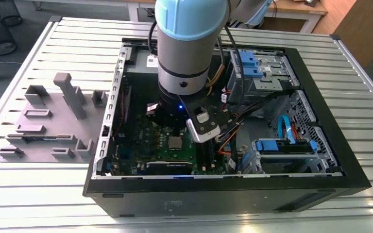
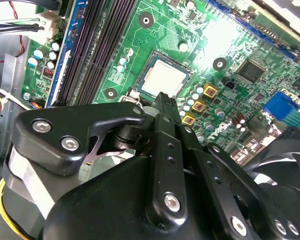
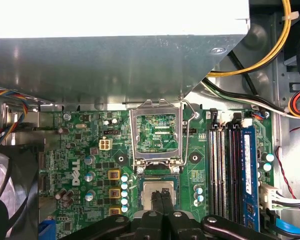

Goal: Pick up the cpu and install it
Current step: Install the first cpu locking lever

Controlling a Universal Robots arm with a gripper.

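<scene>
The cpu is a small silver-grey square lying flat in its socket on the green motherboard. It also appears in the second wrist view and the exterior view. My gripper hangs just over the cpu, its two black fingers pressed together with nothing between them. The silver-grey socket frame stands flipped open beside the cpu.
The open computer case lies on a slatted metal table. Memory slots, a fan, cable bundles and a metal box crowd the socket. Grey fixture blocks sit on the exterior view's left.
</scene>
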